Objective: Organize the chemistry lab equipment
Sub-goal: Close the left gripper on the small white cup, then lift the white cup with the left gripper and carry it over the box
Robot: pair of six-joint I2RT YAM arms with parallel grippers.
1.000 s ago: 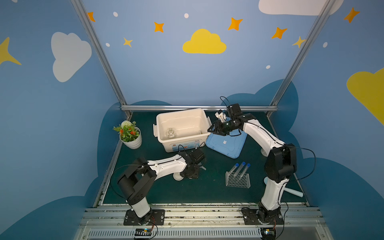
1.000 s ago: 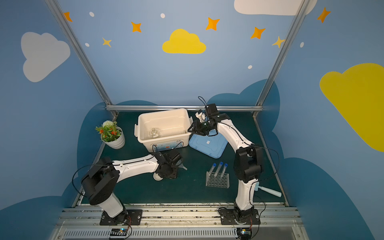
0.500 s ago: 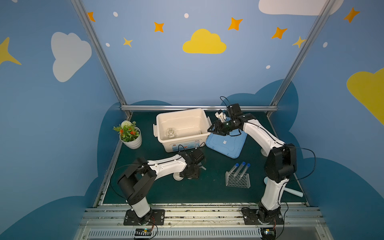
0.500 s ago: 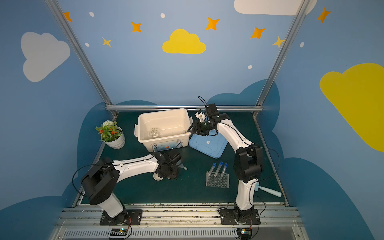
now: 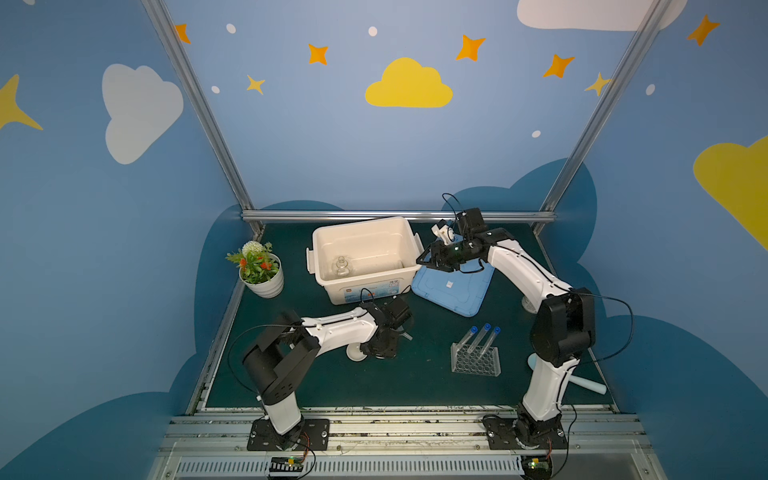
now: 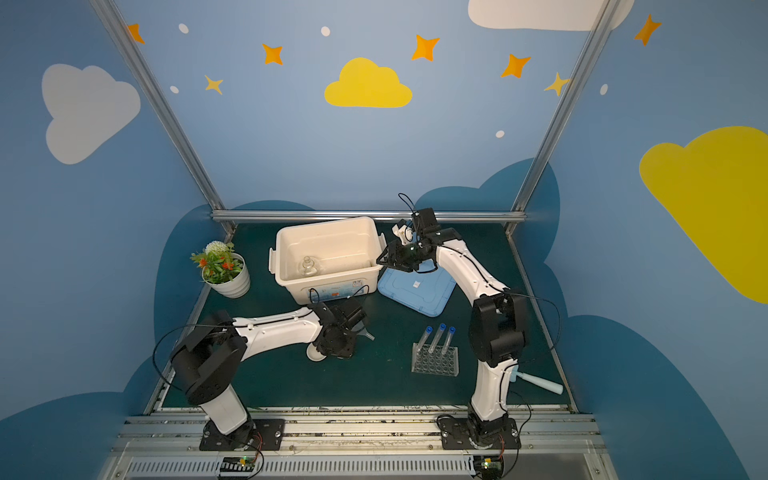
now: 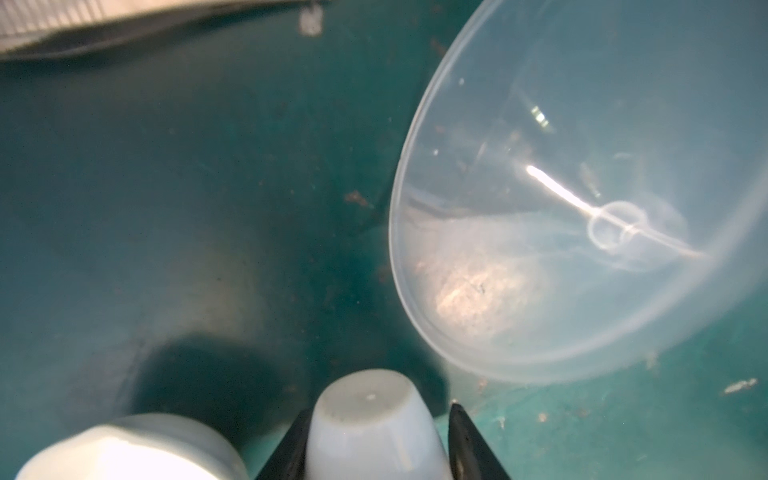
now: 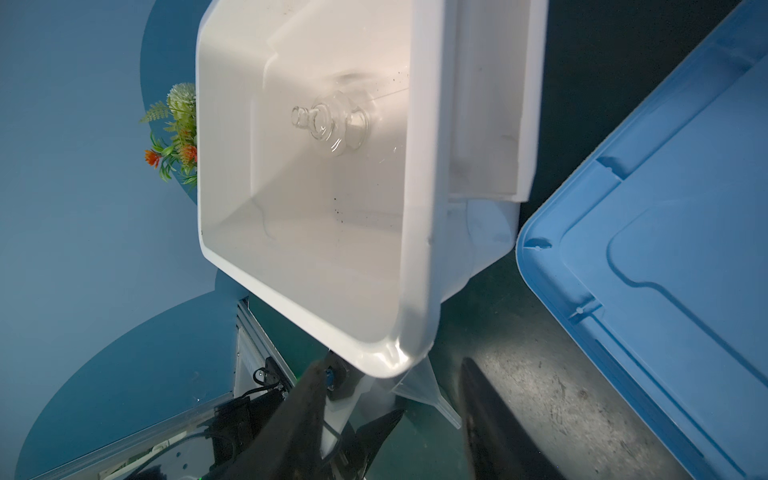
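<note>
**Left claw around the cup, right claw gaping by the bin**

The left gripper (image 7: pixel 380 409) is low on the mat with a small white cup (image 7: pixel 370 428) between its jaws. One jaw touches the cup; a thin dark gap shows at the other, so I cannot tell whether it is gripped. A white bowl (image 7: pixel 124 451) sits just beside the cup, and a clear funnel (image 7: pixel 582 216) lies on its side nearby.

The right gripper (image 5: pixel 426 261) hovers at the bin's (image 5: pixel 409 245) right rim, above the blue lid (image 5: pixel 453 295), jaws apart and holding nothing.

A glass flask (image 5: pixel 341 266) stands inside the bin. Three blue-capped tubes (image 5: pixel 482 337) lean in the clear rack (image 5: pixel 476 361), well apart from the bin.

The bin's front label (image 5: pixel 365 291) and the lid's small white sticker (image 5: pixel 449 284) are too small to read.
</note>
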